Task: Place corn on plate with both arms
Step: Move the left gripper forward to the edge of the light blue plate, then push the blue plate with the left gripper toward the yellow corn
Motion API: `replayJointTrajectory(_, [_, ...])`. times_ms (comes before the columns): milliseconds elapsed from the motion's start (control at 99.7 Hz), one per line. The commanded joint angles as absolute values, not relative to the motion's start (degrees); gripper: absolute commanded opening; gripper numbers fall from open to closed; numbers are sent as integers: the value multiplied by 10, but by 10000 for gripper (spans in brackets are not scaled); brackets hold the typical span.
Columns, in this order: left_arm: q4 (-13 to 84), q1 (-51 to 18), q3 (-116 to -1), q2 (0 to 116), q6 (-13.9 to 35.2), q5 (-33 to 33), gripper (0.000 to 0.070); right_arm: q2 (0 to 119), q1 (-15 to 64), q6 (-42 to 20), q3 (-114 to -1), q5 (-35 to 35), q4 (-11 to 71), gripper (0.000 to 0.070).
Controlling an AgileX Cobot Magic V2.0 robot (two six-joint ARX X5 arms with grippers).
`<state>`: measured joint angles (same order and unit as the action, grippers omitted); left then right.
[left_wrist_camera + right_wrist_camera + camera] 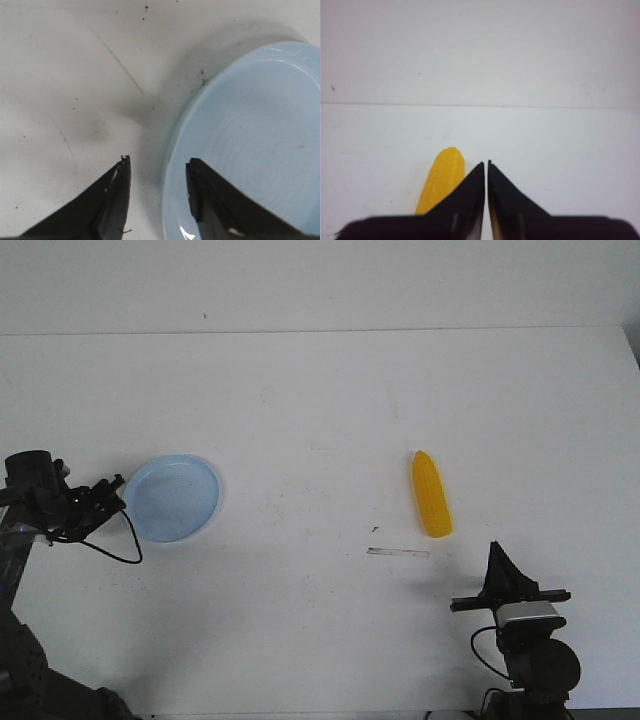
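The yellow corn (431, 494) lies flat on the white table, right of centre, pointed end away from me. It also shows in the right wrist view (441, 181), just beside my right gripper (486, 163). That gripper (495, 550) is shut and empty, a little nearer than the corn and to its right. The pale blue plate (176, 497) sits on the left. My left gripper (114, 485) is open at the plate's left rim. In the left wrist view its jaws (157, 162) straddle the rim: one finger over the plate (260, 115), the other over the table.
A thin grey mark (398, 552) lies on the table just in front of the corn. The table's far edge (320, 332) meets a white wall. Black cables hang from the left arm (40, 495).
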<state>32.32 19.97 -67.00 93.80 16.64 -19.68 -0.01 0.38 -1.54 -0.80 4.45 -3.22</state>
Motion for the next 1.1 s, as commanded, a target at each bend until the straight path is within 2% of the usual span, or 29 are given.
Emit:
replayJointTrajectory(0, [315,199,-679,949,157,-199,223,1,5,-20,-7,44,-39,9])
replayJointTrajectory(441, [301,179,-678,964,150,-199,222,1,5,-20,-7,45,-39,9])
replayJointTrajectory(662, [303,176,-678,976,150,-199,199,1,5,-20,-7,44,-39,9])
replayJointTrajectory(702, [303,175,-678,976,150,-199,183,1,5,-20,-7,44,-39,9])
replayJointTrajectory(803, [303,172,-678,976,150,-199,65,1,5,-20,-7,44,-39,9])
replayJointTrajectory(1093, [304,170,-678,989,150,-199,65,1,5,-20,-7,45,-39,9])
